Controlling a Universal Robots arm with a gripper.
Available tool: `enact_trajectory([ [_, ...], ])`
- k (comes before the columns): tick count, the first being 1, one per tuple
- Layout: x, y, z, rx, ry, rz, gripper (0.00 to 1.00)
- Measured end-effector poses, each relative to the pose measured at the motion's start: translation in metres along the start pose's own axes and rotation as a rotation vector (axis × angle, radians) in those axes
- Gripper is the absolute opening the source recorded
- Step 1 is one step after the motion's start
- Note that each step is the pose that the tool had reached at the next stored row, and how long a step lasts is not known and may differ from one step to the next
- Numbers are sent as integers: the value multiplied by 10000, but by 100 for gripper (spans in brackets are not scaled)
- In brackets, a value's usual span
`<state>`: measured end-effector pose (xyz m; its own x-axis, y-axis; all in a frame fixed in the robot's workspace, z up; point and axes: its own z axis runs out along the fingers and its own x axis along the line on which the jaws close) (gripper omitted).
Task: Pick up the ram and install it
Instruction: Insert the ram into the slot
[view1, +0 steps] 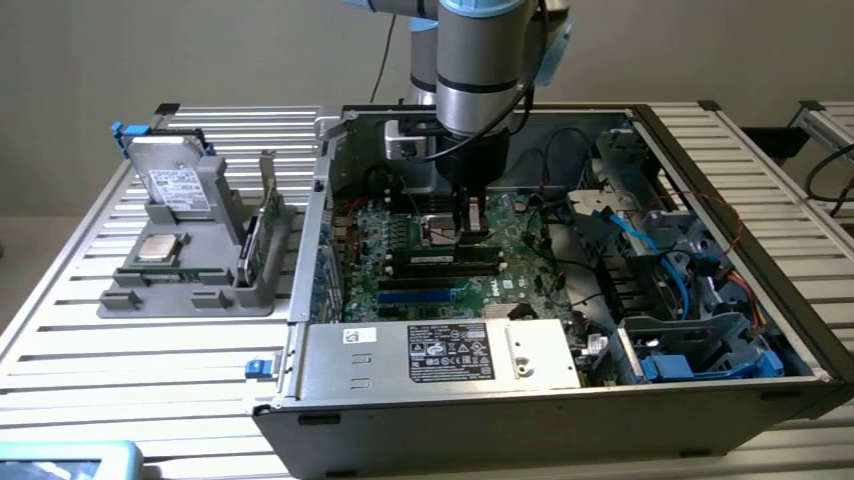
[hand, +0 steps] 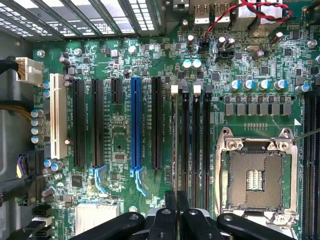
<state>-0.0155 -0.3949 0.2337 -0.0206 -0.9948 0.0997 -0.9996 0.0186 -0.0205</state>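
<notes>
End effector (view1: 467, 232) hangs low inside the open computer case (view1: 400, 430), its two black fingers (hand: 171, 207) pressed together. We cannot tell whether anything thin is pinched between them. In the wrist view the fingertips lie over one end of the black memory slots (hand: 196, 145), between the blue expansion slot (hand: 135, 125) and the empty processor socket (hand: 255, 177).

Starting at nine o'clock of the exterior view, we see a grey holder (view1: 134, 295) on the slatted bench (view1: 160, 360), well apart from the end effector. A silver drive (view1: 174, 182) leans at the holder's eleven o'clock, and a square chip (view1: 160, 247) lies near its middle. At the holder's three o'clock edge, just beside the case wall, a card with a metal bracket stands upright; a narrow green stick lies along the holder's front, below the chip, and we take it for the ram (view1: 260, 245).

Inside the case, the green motherboard (view1: 387, 255) lies under the end effector. At the end effector's six o'clock sits a silver box with a black label (view1: 447, 352). At its three o'clock, blue cables (view1: 674, 270) run past a grey cage (view1: 694, 340).
</notes>
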Motion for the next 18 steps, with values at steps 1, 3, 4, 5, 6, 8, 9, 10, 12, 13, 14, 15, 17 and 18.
enact_trajectory([
  [1, 0, 0, 2, 1, 2, 0, 12],
  [3, -1, 0, 5, 1, 3, 0, 12],
  [4, -3, -1, 7, 3, 0, -1, 12],
  [5, -6, -1, 7, 3, 1, -1, 12],
  [6, -8, 0, 7, 6, 1, -1, 12],
  [8, -10, 0, 8, 17, 1, 0, 12],
  [9, -10, 0, 8, 25, 1, 2, 12],
  [10, -10, 0, 9, 34, 2, 3, 12],
  [12, -11, 0, 12, 44, 2, 3, 12],
  [13, -11, 0, 14, 48, 2, 4, 12],
  [14, -11, 0, 15, 51, 1, 4, 12],
  [15, -8, 1, 17, 54, 0, 5, 12],
  [17, -3, 1, 20, 56, -1, 6, 12],
  [18, -3, 1, 22, 57, 1, 6, 12],
])
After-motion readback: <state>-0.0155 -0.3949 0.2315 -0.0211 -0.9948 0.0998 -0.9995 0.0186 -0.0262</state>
